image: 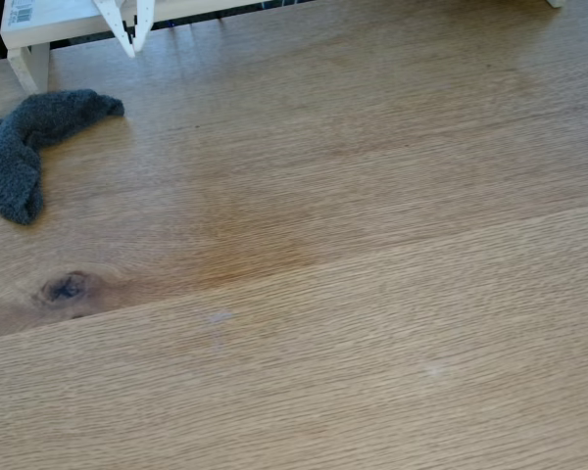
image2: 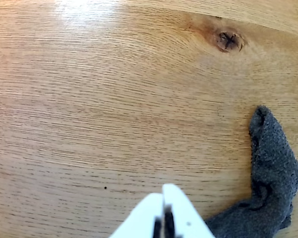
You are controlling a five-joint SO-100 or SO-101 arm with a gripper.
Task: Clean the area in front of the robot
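The area in front of the robot is a light-brown oak tabletop point(image: 372, 245), also seen from above in the wrist view point(image2: 89, 99). A dark grey fuzzy cloth point(image: 24, 147) lies curled at its left edge in the fixed view. In the wrist view the cloth point(image2: 273, 168) sits just right of the robot's gripper. The white gripper point(image: 134, 44) hangs at the top left of the fixed view, above the table and apart from the cloth. In the wrist view the gripper point(image2: 163, 191) has its flat jaws pressed together with nothing between them.
A white shelf board point(image: 49, 20) with a barcode label and a white leg stands at the back left, just behind the cloth. A dark knot point(image: 67, 288) point(image2: 228, 40) marks the wood, a plank seam crosses the table, and small pale smudges point(image: 219, 316) dot the front plank.
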